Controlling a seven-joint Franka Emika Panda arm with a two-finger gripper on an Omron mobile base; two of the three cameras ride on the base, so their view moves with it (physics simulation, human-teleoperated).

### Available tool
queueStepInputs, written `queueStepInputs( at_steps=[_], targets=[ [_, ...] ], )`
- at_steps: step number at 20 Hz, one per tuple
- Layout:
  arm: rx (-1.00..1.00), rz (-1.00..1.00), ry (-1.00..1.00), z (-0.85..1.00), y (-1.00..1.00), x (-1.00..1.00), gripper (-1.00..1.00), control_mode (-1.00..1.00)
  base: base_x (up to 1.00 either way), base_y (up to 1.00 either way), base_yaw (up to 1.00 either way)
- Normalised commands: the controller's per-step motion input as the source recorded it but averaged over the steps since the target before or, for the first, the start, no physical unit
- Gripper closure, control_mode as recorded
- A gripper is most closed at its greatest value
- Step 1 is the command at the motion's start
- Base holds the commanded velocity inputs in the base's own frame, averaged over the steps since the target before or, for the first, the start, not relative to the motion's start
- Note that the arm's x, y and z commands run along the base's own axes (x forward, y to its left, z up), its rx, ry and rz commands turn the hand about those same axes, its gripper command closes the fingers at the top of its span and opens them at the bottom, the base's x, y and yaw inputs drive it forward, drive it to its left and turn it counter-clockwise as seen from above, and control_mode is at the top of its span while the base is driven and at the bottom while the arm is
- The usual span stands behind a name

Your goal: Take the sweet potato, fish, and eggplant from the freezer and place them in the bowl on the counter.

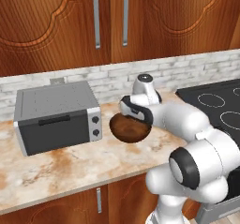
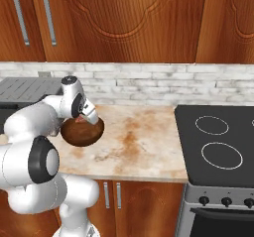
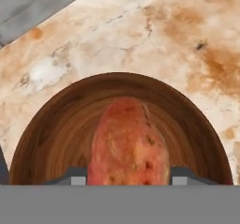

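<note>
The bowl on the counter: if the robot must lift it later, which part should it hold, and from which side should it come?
Probably the rim of the bowl, from above, one finger inside the wall and one outside. It sits upright and open, round, deep and smooth, with no handle. Choose the rim toward the stovetop; the toaster oven stands on the other side.

Background setting. Reddish-brown wooden wall cabinets (image 1: 61,21) with carved panels and silver bar handles (image 1: 96,18) fill the upper frame. Below them runs a whitish brick backsplash (image 2: 163,84). A grey toaster oven (image 1: 56,116) stands at left of the left base view. A black stovetop (image 2: 218,144) with white ring markings occupies the right side, with dark knobs (image 2: 226,201) along its front at lower right.
</note>
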Motion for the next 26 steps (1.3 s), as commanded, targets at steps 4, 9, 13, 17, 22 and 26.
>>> queueStepInputs(
  at_steps=[4,9,13,17,22,26],
  targets=[
    [0.0,0.09,0.13,-0.63,0.11,0.14,1.0,-1.0,0.0,0.0,0.0],
    [0.0,0.07,0.06,-0.54,0.19,0.36,-1.0,-1.0,0.0,0.0,0.0],
    [0.0,0.0,0.0,-0.01,0.0,0.03,-1.0,-1.0,0.0,0.0,0.0],
    [0.0,0.0,0.0,0.04,0.0,-0.01,-1.0,-1.0,0.0,0.0,0.0],
    [0.0,-0.04,-0.04,0.63,0.0,-0.34,-1.0,-1.0,0.0,0.0,0.0],
    [0.0,-0.07,-0.3,1.0,0.0,-1.0,-1.0,-1.0,0.0,0.0,0.0]
  ],
)
